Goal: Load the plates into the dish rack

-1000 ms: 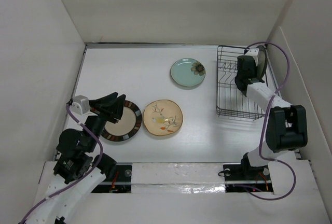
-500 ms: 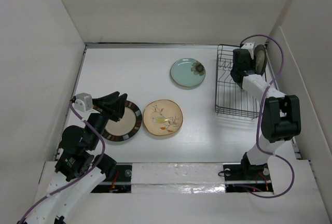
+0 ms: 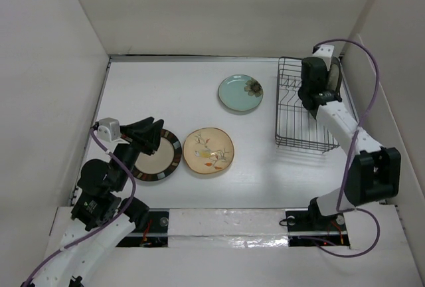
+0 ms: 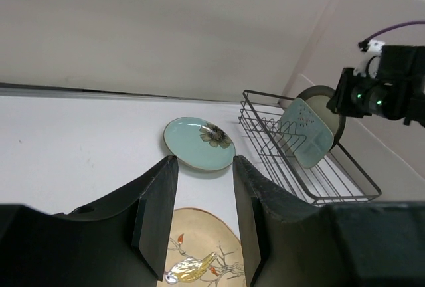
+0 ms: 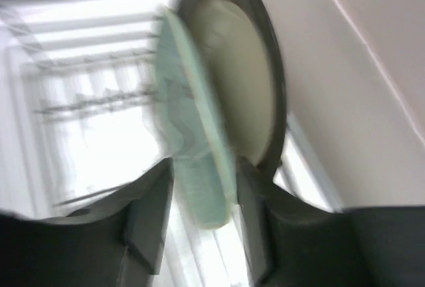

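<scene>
Pale-green plate (image 4: 305, 134) stands on edge in the dish rack (image 3: 302, 147), facing left, between the right pincer (image 5: 206, 167) fingers, grip unclear; left pincer (image 4: 204, 161) gapes empty.

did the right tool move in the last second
Yes. The right tool has shifted toward the far end of the dish rack, away from the rack's near edge.

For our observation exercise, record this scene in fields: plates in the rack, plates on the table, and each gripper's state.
In rack: green plate, cream plate, both standing at the far end
On table: teal plate, floral plate, striped plate, all flat
Left gripper: open, over striped plate
Right gripper: nearly closed, at green plate
</scene>
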Controlling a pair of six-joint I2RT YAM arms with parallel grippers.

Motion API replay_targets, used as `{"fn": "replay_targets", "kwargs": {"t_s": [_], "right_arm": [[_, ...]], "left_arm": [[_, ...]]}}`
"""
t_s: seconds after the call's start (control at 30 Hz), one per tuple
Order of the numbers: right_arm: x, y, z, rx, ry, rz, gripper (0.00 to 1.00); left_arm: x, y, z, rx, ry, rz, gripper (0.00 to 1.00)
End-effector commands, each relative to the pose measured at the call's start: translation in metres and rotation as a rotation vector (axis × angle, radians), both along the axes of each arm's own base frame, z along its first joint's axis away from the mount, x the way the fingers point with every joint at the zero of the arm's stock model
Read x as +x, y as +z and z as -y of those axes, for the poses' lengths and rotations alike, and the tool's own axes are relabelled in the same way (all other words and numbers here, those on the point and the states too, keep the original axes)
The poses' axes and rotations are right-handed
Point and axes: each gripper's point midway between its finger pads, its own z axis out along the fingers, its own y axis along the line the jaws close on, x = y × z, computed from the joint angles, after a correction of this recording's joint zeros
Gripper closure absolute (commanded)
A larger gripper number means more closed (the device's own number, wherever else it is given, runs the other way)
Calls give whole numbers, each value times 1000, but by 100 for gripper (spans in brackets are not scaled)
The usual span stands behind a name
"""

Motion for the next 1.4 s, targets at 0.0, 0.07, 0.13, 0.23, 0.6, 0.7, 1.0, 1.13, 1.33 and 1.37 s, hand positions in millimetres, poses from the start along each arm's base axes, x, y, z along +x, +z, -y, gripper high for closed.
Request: {"fn": "replay_targets", "kwargs": {"t_s": [0.0,0.07,0.13,0.23,0.6,0.7,1.0,1.13,1.33,1.37], "right_arm": [[2,56,-85,184,244,223,79],[0,55,-132,282,372,267,100],[-9,46,-212,381,621,214,100],[-36,15,-301,501,883,65,100],[-107,-126,-392,633,1095,-316,29],[-103,-144,-371,595,1021,-350,28],[-104,-185,-345,602,956,-415,29],[-115,-200,-348,658,1000,-469,35],[-132,-214,-351,741,1076,-549,53],[-136,-221,-353,754,1084,-571,55]], "left_arm": [[2,9,2,-6,0,22,65],[4,8,0,-5,12,18,71],[7,4,0,6,19,4,82],[10,2,-1,10,35,-8,100],[23,-10,-5,41,89,-53,79],[27,-14,-5,53,96,-59,69],[39,-25,-4,91,117,-102,66],[43,-26,-5,94,133,-103,66],[46,-27,-6,103,149,-110,66],[46,-29,-7,109,151,-116,66]]}}
